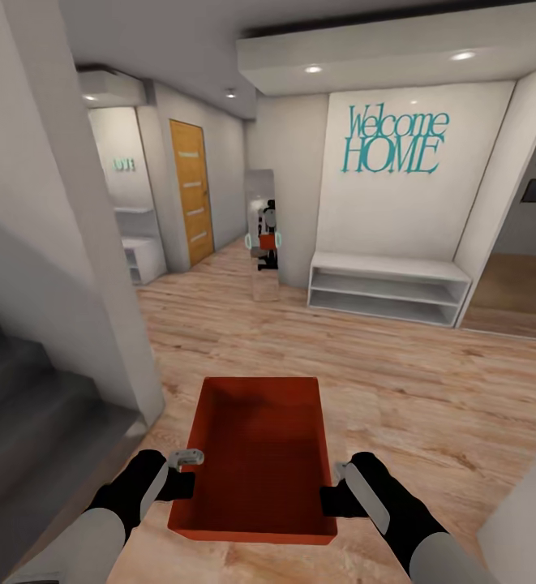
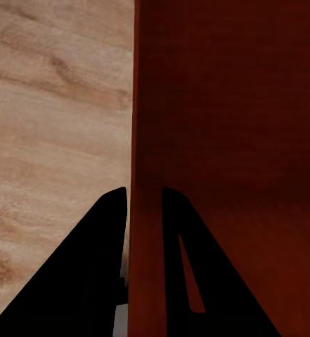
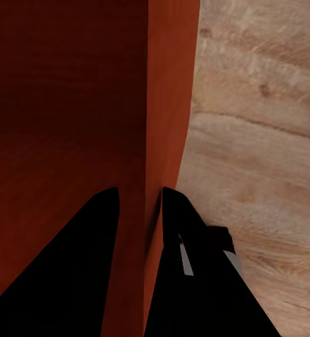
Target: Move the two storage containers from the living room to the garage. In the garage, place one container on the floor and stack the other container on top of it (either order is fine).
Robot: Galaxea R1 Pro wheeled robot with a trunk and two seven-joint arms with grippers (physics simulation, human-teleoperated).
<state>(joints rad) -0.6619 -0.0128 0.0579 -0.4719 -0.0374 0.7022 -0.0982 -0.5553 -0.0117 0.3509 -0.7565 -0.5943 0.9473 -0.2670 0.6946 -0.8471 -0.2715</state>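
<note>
Bright recessed ceiling lights (image 1: 313, 69), soft shadows, slightly blurry render.

Light wood-plank floor (image 1: 430, 389); white two-shelf bench (image 1: 389, 288) standing on it at far wall, tall mirror (image 1: 265, 243) beside.

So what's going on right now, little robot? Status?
Left hand and right hand each clamped on a side wall of one storage container. Carried over wood floor, hallway. Path ahead open.

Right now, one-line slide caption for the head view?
Both grippers, left and right, clamp the red-orange lidless plastic bin above light wood-plank flooring.
</note>
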